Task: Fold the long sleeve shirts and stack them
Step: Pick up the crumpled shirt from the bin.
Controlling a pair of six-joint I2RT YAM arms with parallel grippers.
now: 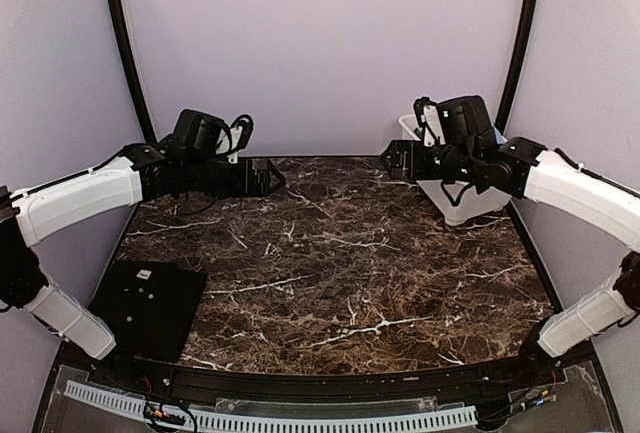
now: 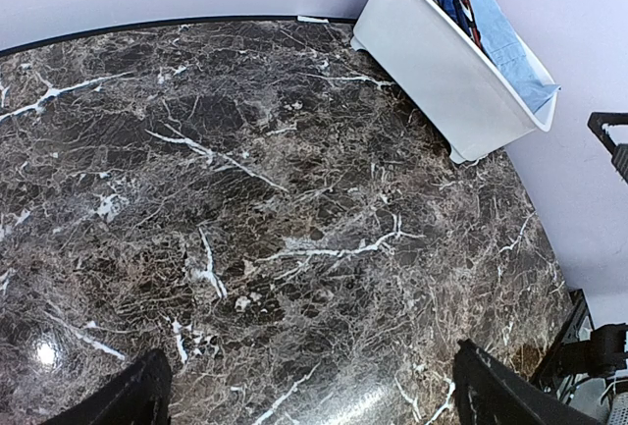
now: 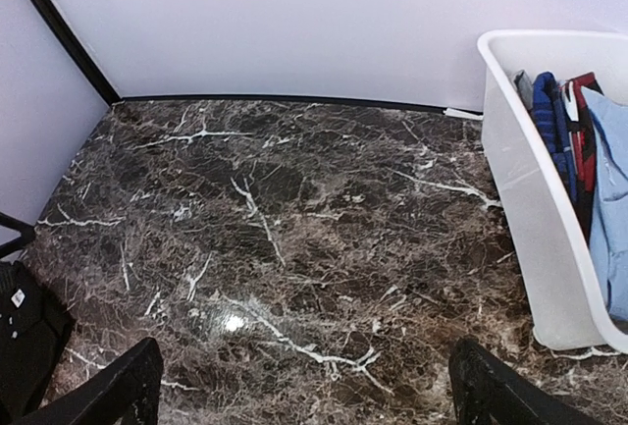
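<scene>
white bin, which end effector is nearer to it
Right. The right end effector hangs just left of the white bin; the left end effector sits much farther left, well apart from it.

a robot lab test booth, not a home: left arm (image 1: 80,198) and right arm (image 1: 585,188) mounted at the near edge of a marble-look table (image 1: 350,253), plain lilac walls (image 1: 320,43) closing it in, black poles (image 1: 125,43) at the corners, a slotted cable duct (image 1: 270,418) and wires (image 1: 160,415) in front, shirts (image 3: 603,180) in a white bin (image 1: 465,208).
</scene>
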